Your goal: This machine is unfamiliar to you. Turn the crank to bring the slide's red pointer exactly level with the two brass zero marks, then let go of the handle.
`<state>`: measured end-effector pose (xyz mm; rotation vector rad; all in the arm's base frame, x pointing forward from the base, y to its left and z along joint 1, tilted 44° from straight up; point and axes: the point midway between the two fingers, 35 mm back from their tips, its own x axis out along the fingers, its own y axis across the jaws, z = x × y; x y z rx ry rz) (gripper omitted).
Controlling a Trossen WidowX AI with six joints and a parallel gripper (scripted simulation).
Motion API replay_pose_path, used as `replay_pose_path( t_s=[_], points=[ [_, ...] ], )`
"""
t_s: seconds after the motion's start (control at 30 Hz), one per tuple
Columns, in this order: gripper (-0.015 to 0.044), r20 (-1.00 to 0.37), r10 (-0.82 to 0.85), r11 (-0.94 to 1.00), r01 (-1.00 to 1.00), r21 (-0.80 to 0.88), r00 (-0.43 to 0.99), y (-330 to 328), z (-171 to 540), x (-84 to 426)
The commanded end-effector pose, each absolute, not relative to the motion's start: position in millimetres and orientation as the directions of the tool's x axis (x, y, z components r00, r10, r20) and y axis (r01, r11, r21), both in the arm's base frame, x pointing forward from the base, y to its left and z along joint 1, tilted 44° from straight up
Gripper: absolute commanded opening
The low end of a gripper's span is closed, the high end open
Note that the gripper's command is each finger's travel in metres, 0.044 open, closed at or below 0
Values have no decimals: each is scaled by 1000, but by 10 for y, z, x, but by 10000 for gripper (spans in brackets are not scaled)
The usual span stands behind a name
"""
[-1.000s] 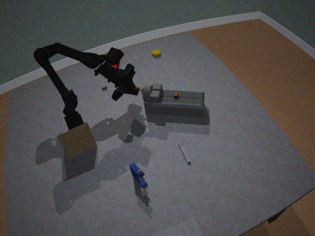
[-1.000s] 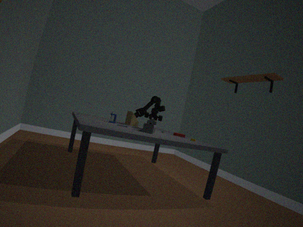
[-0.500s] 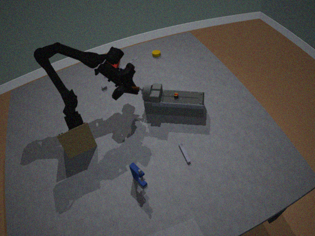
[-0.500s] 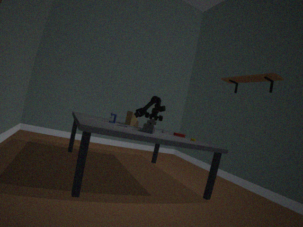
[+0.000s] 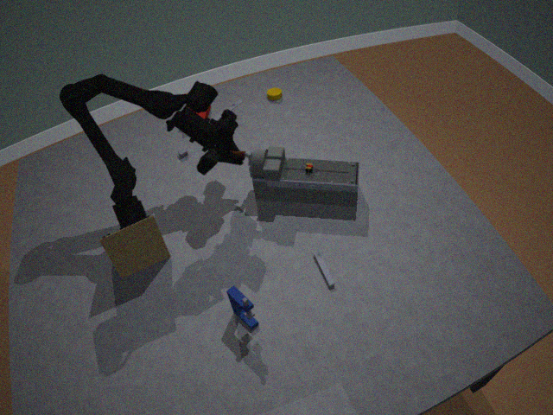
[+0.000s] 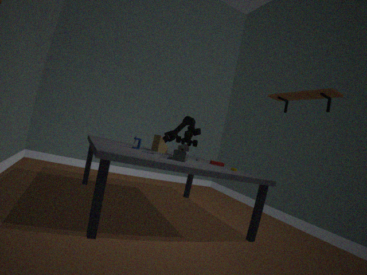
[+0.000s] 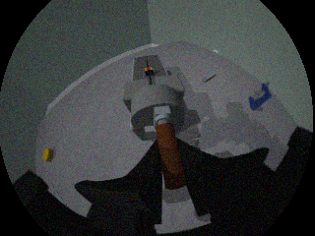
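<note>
The grey machine point(image 5: 307, 196) point(image 6: 179, 154) point(image 7: 154, 94) stands on the table, its crank end facing my arm. My gripper point(image 5: 238, 156) point(image 7: 165, 141) is shut on the crank's brown handle point(image 5: 239, 154) point(image 7: 169, 147), which shows between the dark fingers in the wrist view. The small red pointer point(image 5: 308, 165) point(image 7: 149, 69) sits around the middle of the slot on the machine's top. Yellow, brass-like bits show right beside it, but they are too small and grainy to tell whether pointer and marks are exactly level.
A tan block point(image 5: 136, 247) point(image 6: 155, 143) stands by the arm's base. A blue clamp-like thing point(image 5: 238, 305) point(image 7: 260, 97) and a pale bar point(image 5: 324, 271) point(image 7: 210, 78) lie off the machine's side. A yellow disc point(image 5: 274, 94) point(image 7: 47, 154) and a red block point(image 6: 217, 163) are on the other side.
</note>
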<state>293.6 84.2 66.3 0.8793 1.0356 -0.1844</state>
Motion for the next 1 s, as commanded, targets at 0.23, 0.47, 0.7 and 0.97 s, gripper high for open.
replay_pose_path(
  t_s=[0.23, 0.47, 0.7, 0.97],
  points=[
    [0, -796, 271, 653, 504, 565, 541, 920, 727, 2994],
    [0, -796, 271, 653, 504, 566, 542, 956, 732, 3010],
    [0, -796, 272, 652, 504, 566, 542, 1009, 738, 3032],
    [0, -795, 272, 652, 504, 566, 542, 1095, 729, 3059]
  ],
)
